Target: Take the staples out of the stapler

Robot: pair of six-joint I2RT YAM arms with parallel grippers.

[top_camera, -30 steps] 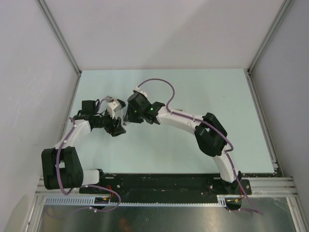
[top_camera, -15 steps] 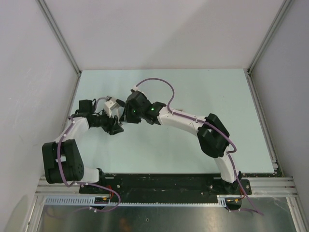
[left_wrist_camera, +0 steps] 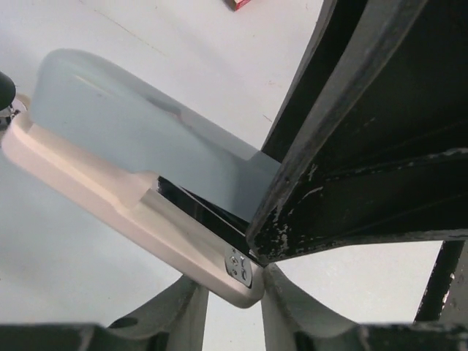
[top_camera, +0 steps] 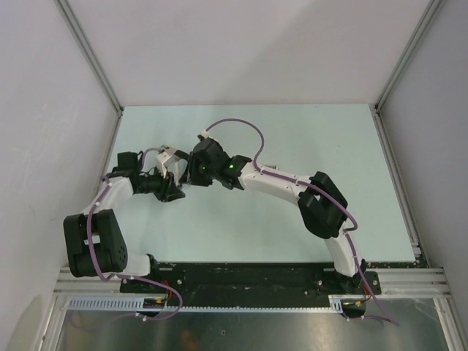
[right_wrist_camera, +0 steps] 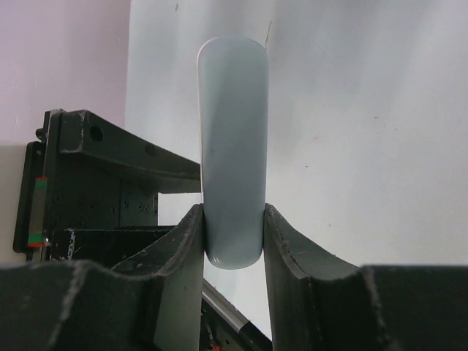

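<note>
Robotics test cell, laboratory type. A pale green table (top_camera: 292, 146) is boxed in by plain white panels (top_camera: 241, 44) at 9, 12 and 3 o'clock, set in aluminium framing (top_camera: 88, 55). Robot arms (top_camera: 278, 183) are bolted to a black base plate (top_camera: 248, 276) at 6 o'clock, with a slotted cable duct (top_camera: 110, 302) alongside.

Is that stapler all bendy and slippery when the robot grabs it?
Probably not bendy: the stapler juts out straight though the right gripper pinches only its end. Its smooth rounded top looks a bit slippery. The top may swing, since a dark gap shows above the beige base.
</note>
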